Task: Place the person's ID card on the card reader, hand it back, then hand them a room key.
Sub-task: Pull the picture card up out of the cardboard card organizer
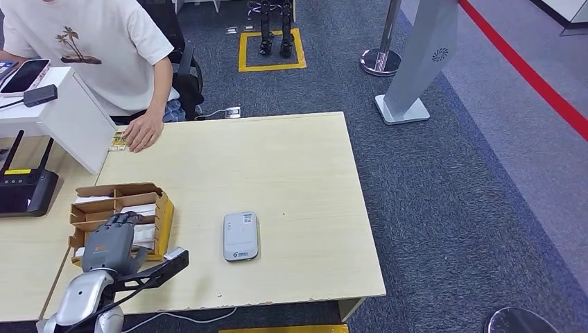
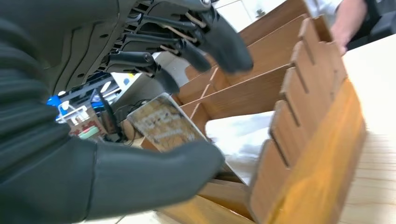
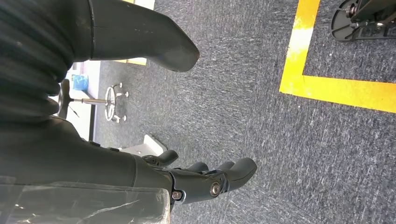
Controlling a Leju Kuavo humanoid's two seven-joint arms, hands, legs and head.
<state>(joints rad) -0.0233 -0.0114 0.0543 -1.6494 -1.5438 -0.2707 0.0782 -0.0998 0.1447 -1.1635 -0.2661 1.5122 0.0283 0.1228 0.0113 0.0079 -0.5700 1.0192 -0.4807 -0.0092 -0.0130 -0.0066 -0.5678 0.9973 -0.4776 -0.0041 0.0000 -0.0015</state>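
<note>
Room: I see the wooden card box [image 1: 121, 211] near the worktop [image 1: 291, 166] left edge, the grey card reader [image 1: 240, 236] well apart toward the front edge, bare wood between them.
Far corner: a person's hand [image 1: 143, 130] rests flat on a card [image 1: 118, 141] at the far left corner.
Room key: a patterned card [image 2: 163, 122] stands tilted in a slot of the box.
Left hand [image 1: 111, 241]: over the box's near slots, thumb [image 2: 154, 179] under the room key, fingers [image 2: 219, 42] spread above it, apart; no grip that I can see.
Right hand [image 3: 205, 179]: hangs over grey carpet [image 3: 261, 93], fingers loosely curled, holding nothing.
</note>
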